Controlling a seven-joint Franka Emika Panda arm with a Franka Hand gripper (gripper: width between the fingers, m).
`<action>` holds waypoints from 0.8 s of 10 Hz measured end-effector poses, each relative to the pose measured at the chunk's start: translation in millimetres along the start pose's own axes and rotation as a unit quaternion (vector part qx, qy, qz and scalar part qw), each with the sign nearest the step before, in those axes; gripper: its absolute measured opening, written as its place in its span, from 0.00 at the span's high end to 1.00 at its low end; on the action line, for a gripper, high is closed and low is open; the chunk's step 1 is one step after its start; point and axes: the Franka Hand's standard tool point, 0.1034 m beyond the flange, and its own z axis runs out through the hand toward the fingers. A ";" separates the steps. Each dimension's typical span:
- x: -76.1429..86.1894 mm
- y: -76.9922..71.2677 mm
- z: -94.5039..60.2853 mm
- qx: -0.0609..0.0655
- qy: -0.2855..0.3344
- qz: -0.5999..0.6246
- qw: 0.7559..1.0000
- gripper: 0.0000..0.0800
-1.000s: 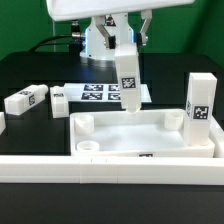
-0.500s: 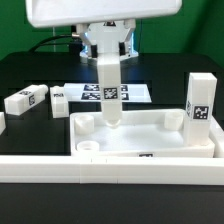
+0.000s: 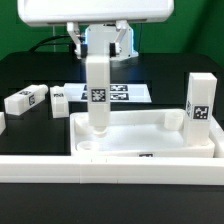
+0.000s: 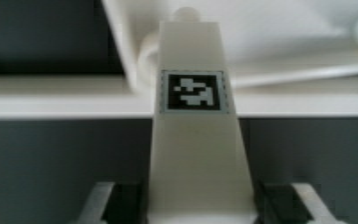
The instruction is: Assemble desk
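Hanging straight down from above, the arm (image 3: 95, 12) fills the top of the exterior view with its white housing, wrist pointed at the table (image 3: 30, 70). The gripper (image 4: 194, 205) is clamped on a leg (image 3: 98, 95). In the wrist view its dark fingers (image 4: 108, 205) press the leg's two sides near the upper end, and the leg runs away from the camera with its tag (image 4: 195, 90) facing it. The leg stands upright, its lower end in the air above the desk top's left part in the exterior view. It hides only the right edge of the round socket (image 3: 82, 122) at the far left corner. A second leg (image 3: 200, 100) stands upright at the desk top's near corner on the exterior view's right. Two more legs (image 3: 25, 100) lie flat on the table off to the exterior view's left, well apart from the desk top. The marker board (image 3: 128, 92) lies behind the desk top, and a long white rail (image 3: 100, 168) runs along its near side.
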 end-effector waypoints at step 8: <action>27.9 -1.1 -6.8 0.019 -0.019 0.004 1.000 0.64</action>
